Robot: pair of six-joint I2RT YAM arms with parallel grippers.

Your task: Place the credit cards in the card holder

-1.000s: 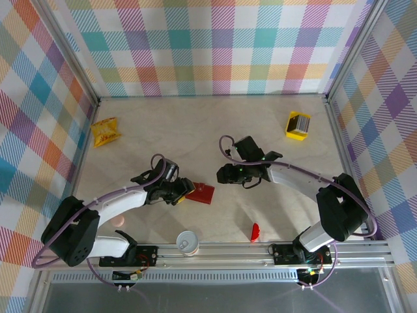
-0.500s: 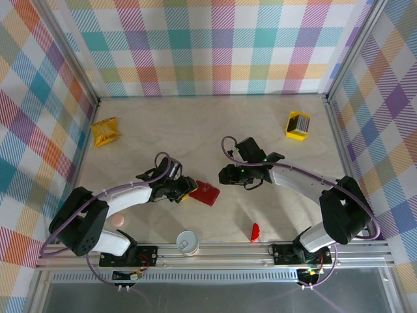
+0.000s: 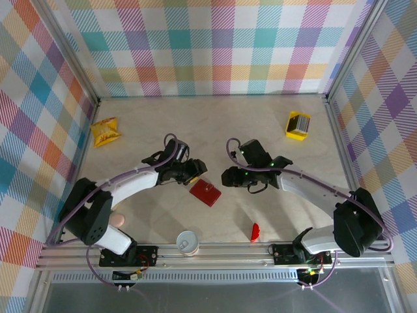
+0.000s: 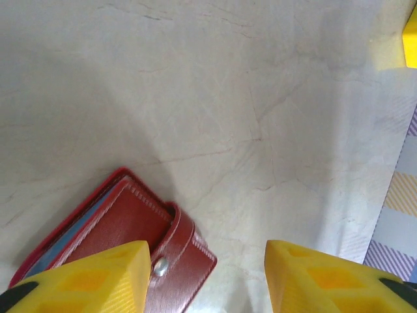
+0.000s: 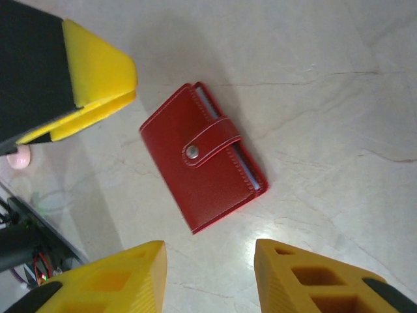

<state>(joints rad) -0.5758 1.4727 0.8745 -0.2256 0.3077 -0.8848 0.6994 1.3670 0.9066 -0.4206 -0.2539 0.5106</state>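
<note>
left gripper (image 4: 205, 264): yellow jaws half apart, empty.
card holder (image 5: 202, 166): dark-red stitched leather wallet, clasp snapped shut, flat between both grippers.
right gripper (image 5: 208, 267): half apart, empty, above it.
credit cards (image 3: 298, 125): yellow striped stack, back right, well apart.
step: likely opening the holder; next, unsnap clasp.

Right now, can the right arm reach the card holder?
Probably yes. The card holder lies closed on the table, just ahead of the right arm's open jaws, with nothing between them. The left jaws are close and may crowd it.
</note>
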